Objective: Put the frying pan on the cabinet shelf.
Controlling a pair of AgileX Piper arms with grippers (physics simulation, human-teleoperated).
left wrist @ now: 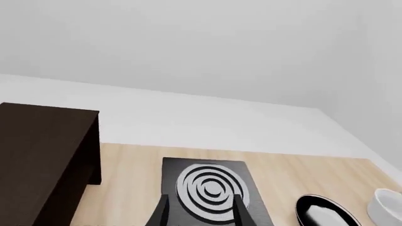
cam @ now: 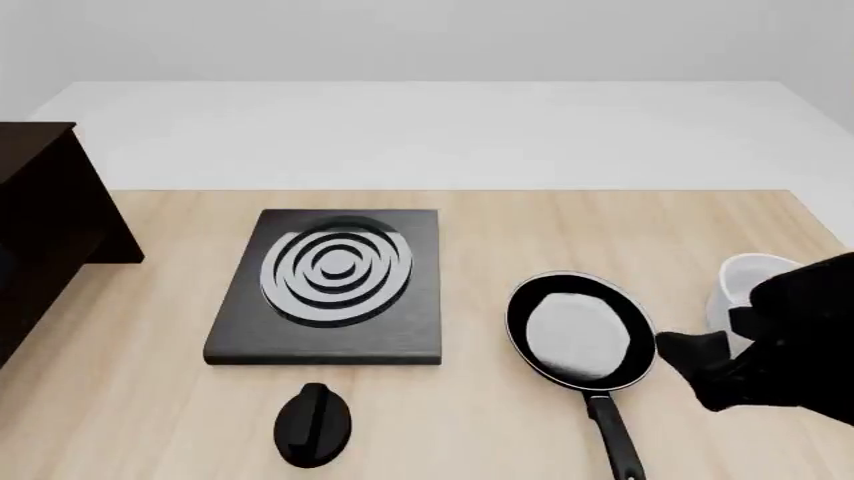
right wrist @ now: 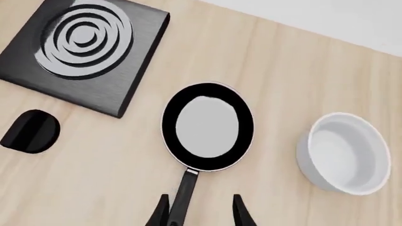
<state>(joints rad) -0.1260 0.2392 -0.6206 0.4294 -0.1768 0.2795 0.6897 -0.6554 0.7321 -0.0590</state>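
The frying pan lies flat on the wooden table, right of the stove plate, its long black handle pointing to the near edge. My right gripper is open above the handle, which in the right wrist view runs just inside one finger, not touching. In the front view it hangs right of the pan. My left gripper is open and empty well back from the stove plate. The dark brown cabinet stands at the far left; only its top and side show, and its shelf board is hidden.
A black square stove plate with grey rings lies mid-table. A white bowl stands right of the pan, close to my right arm. The table's far edge meets a white floor and wall.
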